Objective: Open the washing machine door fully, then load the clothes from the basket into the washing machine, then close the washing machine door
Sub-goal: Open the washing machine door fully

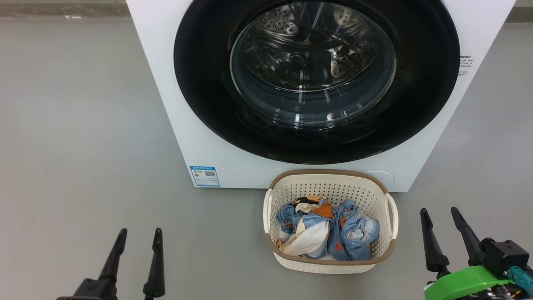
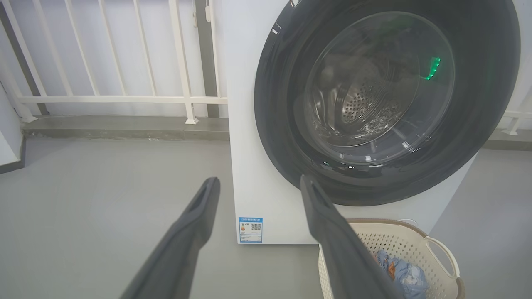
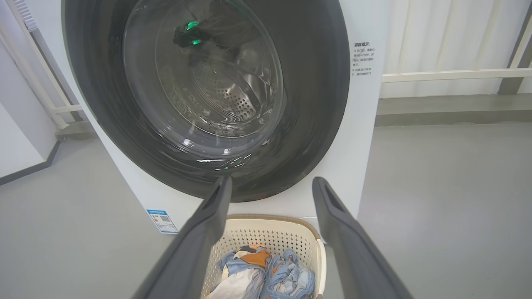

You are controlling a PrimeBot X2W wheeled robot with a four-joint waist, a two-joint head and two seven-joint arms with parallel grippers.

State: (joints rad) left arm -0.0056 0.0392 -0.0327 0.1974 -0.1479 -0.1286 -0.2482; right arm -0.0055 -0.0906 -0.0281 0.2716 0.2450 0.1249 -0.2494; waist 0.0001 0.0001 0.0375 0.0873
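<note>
Jaws both gape; washing machine door [image 1: 316,79] shut; clothes [image 1: 327,231] in basket [image 1: 333,187].

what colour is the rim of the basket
Brown, with a woven look, above cream perforated sides on the basket; it shows best in the head view.

left hand [image 1: 140,229]: two long tapered black fingers [image 1: 155,266] | right hand [image 1: 438,210]: same fingers, black block [image 1: 504,253], bright green curved bracket [image 1: 466,284], teal connector [image 1: 521,278]

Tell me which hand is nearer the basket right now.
Right. The right hand sits just to the right of the basket, open and not touching it. The left hand is much farther off on the basket's left side, also open.
</note>
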